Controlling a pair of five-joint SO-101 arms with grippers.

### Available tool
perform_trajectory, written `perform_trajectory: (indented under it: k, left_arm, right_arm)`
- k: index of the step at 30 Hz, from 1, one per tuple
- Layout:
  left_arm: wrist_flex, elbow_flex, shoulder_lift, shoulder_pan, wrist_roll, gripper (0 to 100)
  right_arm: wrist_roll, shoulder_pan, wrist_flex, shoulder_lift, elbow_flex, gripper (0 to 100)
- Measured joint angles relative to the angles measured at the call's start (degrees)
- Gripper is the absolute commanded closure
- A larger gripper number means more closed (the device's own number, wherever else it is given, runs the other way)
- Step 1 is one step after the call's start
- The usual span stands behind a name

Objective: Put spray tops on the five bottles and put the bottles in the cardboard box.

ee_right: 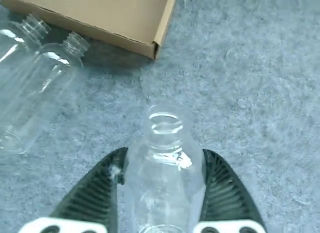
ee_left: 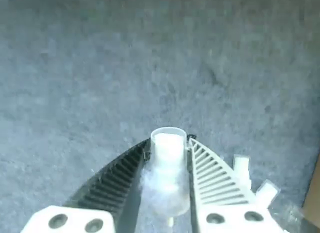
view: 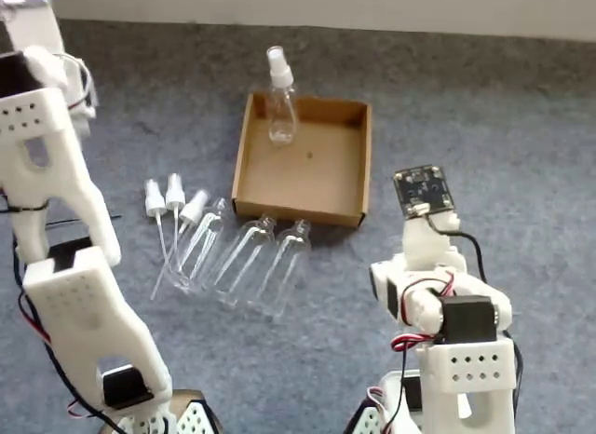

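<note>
Inside cardboard box (view: pixel 352 164), capped bottle (view: pixel 281 113); left fingers (ee_left: pixel 215 178) tight on spray top (ee_left: pixel 167 153), right fingers (ee_right: pixel 95 198) on bare bottle (ee_right: pixel 165 163).

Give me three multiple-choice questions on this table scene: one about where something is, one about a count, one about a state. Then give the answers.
1. Where is the clear plastic bottle with a white spray top fitted?
A. inside the brown cardboard box
B. lying among the uncapped bottles
C. held by an arm

2. How many loose white spray tops lie on the grey carpet beside the box?
A. one
B. three
C. five

3. What is the right pincer doing?
A. hanging open
B. gripping a spray top
C. gripping an uncapped clear bottle

Answers:
1 A: it is in the box, at the far wall.
2 B: three lie side by side.
3 C: both black fingers press the bottle's sides.
</note>
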Motion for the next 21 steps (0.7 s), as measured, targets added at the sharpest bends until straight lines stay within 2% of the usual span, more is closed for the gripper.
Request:
perform_trajectory:
  k: [5,9,13,16,21]
  left_arm:
    - [0.3,-2.0,-15.4,0.0,0.0,98]
    - [0.4,2.7,-31.6,2.2,0.0,98]
    - [0.4,14.2,-47.1,10.5,0.0,98]
    - [0.3,23.2,-56.4,19.3,0.0,98]
    - [-7.6,33.8,-67.5,30.6,0.0,98]
  right_arm:
    - [-0.3,-9.8,-0.5,0.0,-5.2,94.3]
    - [-0.3,-16.4,-4.0,0.0,-9.1,94.3]
    - [-0.3,-21.5,-11.4,-0.1,-9.3,94.3]
    - [-0.3,-24.3,-12.9,-0.5,-7.6,94.3]
    - [-0.7,-26.7,-18.0,-2.8,-2.7,97.1]
